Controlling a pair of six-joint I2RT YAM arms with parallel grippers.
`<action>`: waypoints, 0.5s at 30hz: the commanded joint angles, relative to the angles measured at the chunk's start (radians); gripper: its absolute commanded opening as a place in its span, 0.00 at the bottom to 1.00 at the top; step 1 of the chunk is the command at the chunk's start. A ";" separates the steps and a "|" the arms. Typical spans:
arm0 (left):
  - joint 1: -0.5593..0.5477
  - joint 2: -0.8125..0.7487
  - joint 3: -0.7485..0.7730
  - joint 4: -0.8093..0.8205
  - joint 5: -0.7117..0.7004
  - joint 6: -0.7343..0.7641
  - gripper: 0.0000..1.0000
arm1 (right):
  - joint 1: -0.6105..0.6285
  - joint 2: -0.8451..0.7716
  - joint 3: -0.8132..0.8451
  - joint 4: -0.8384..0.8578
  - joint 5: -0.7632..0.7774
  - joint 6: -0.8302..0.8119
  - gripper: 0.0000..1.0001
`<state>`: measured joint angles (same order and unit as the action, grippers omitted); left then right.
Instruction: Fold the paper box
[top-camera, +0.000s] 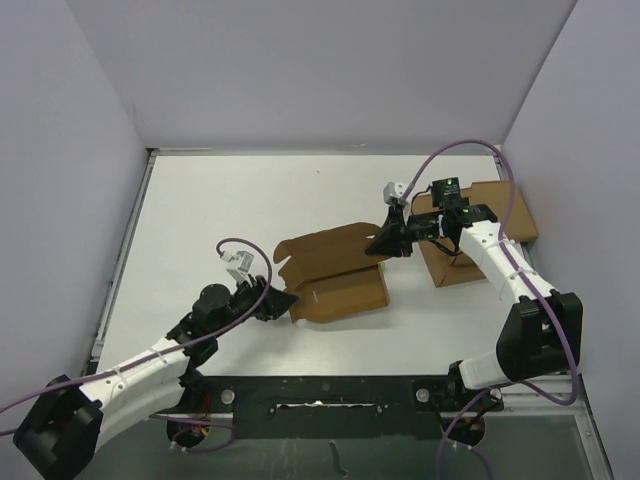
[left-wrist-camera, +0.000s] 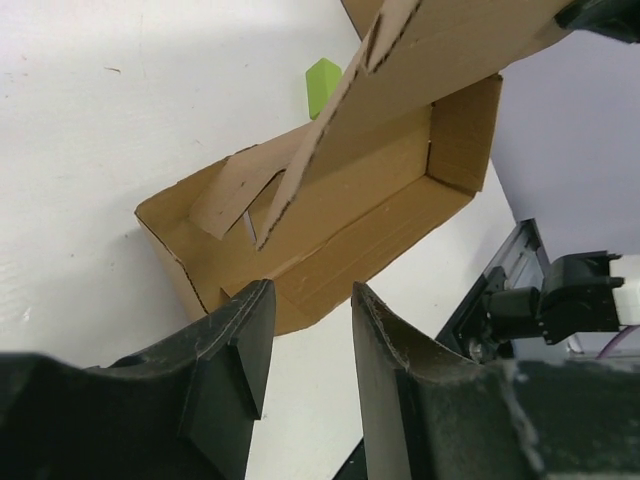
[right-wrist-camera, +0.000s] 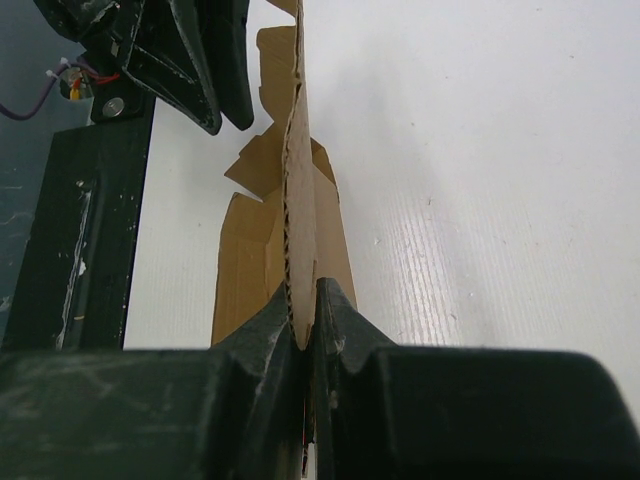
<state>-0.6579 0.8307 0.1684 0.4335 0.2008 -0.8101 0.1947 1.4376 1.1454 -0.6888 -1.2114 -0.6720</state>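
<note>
Lid step: we pinch brown cardboard paper box (top-camera: 340, 295) flap, right fingers (right-wrist-camera: 265, 340); left fingers (left-wrist-camera: 240, 340) spread, lower left; next, swing lid down.

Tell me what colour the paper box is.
Brown paper box, clearest in the left wrist view.

A white table (top-camera: 250, 200) fills the middle. Three plain pale walls stand around it: a back wall (top-camera: 320, 70), a left wall (top-camera: 50, 220) and a right wall (top-camera: 590, 130). A black bar (top-camera: 340, 385) runs along the near edge. The light is soft and even
</note>
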 joint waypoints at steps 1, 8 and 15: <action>-0.048 0.043 -0.027 0.158 -0.107 0.083 0.31 | -0.010 0.003 -0.002 0.037 -0.028 0.014 0.00; -0.103 0.104 -0.033 0.220 -0.195 0.147 0.25 | -0.012 0.001 -0.003 0.040 -0.031 0.020 0.00; -0.118 0.163 -0.041 0.248 -0.275 0.149 0.15 | -0.012 0.000 -0.004 0.041 -0.031 0.022 0.00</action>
<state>-0.7658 0.9707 0.1219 0.5884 0.0055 -0.6827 0.1894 1.4380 1.1439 -0.6819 -1.2118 -0.6575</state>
